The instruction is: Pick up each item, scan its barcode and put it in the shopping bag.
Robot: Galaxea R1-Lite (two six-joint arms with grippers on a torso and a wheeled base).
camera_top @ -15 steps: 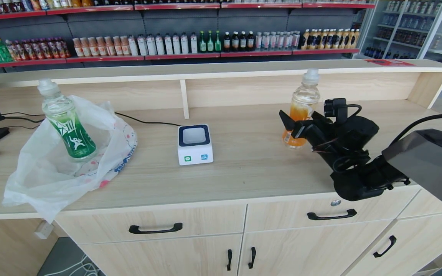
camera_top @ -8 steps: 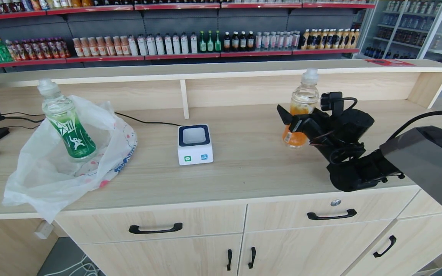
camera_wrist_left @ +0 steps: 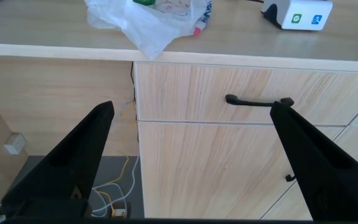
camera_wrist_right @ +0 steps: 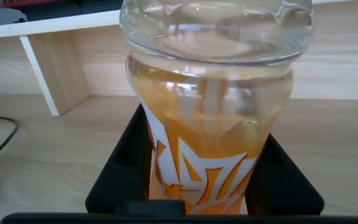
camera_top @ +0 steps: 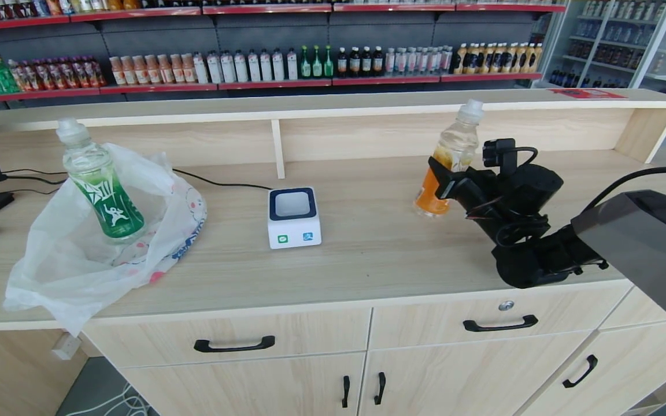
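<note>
The orange bottle (camera_top: 428, 199) is held tilted over the counter (camera_top: 367, 254), well apart from the bag (camera_top: 67, 260). The right gripper (camera_top: 446, 173) is closed round its middle. Smooth, round & sloshy: best held mid-body, firmly, w/ no shaking.

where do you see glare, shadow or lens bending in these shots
Head view: the counter ledge bows upward in the middle, a wide-lens bend. Right wrist view: white glints sit on the clear upper part of the orange bottle. Left wrist view: the left gripper reads as a dark silhouette against the evenly lit cabinet front.
</note>
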